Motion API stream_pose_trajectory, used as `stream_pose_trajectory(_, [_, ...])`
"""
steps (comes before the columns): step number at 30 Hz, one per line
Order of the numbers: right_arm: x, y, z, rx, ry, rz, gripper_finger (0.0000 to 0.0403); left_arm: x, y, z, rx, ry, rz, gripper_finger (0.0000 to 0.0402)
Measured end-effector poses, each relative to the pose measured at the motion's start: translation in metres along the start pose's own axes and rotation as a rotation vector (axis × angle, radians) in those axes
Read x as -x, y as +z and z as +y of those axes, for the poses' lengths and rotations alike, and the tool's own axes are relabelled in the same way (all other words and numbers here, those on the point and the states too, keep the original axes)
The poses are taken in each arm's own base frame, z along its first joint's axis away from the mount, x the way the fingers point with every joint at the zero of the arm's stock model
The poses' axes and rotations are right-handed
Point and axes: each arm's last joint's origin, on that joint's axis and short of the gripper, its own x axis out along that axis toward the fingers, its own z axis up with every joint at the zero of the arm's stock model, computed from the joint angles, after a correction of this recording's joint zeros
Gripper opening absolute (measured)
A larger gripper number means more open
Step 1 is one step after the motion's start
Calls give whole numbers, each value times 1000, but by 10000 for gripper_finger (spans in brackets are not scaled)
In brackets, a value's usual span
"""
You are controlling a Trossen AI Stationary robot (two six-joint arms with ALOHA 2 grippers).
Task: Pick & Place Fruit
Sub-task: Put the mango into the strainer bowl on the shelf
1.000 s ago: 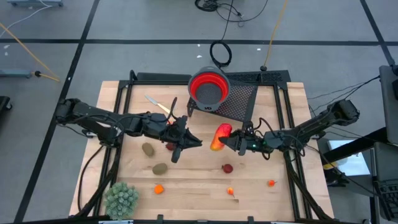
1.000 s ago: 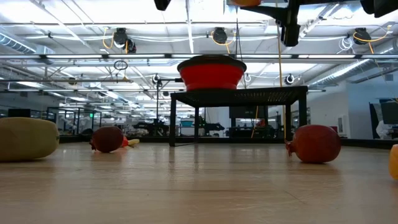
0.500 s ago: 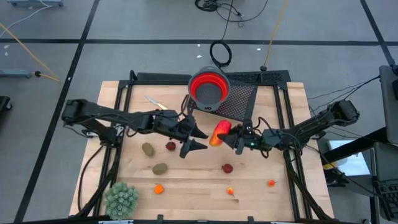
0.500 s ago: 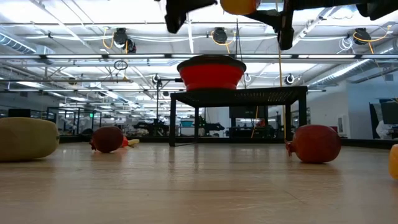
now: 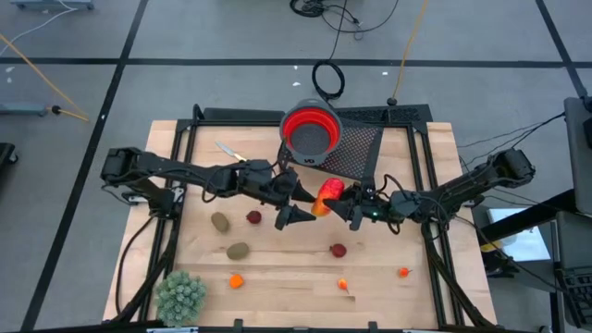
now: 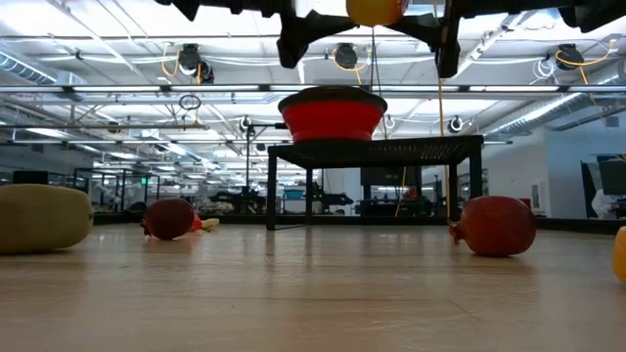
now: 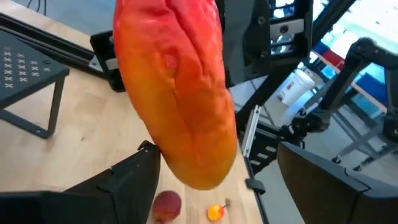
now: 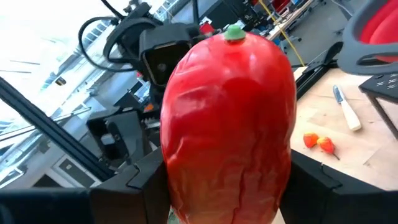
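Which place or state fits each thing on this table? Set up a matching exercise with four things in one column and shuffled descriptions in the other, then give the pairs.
Things
1. red-orange fruit
2. red bowl
3. spiky plant ball
4. left gripper

Descriptions
A. on the black mesh stand
B. open, beside the held fruit
C. held above the table by the right gripper
D. at the table's front left corner

Pairs: 1-C, 2-A, 3-D, 4-B

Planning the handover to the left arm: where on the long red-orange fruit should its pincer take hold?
Probably the free orange end of the long red-orange fruit, approached from the left. The right pincer clamps its middle, and the end facing the open left pincer is exposed, already between its fingers.
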Motion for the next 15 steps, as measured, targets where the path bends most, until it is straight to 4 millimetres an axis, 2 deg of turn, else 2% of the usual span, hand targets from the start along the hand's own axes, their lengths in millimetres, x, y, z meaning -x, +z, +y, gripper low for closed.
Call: stream_pose_trajectory(15, [-2, 3, -2, 16, -20, -25, 215, -15, -3, 9, 42, -23, -69, 322])
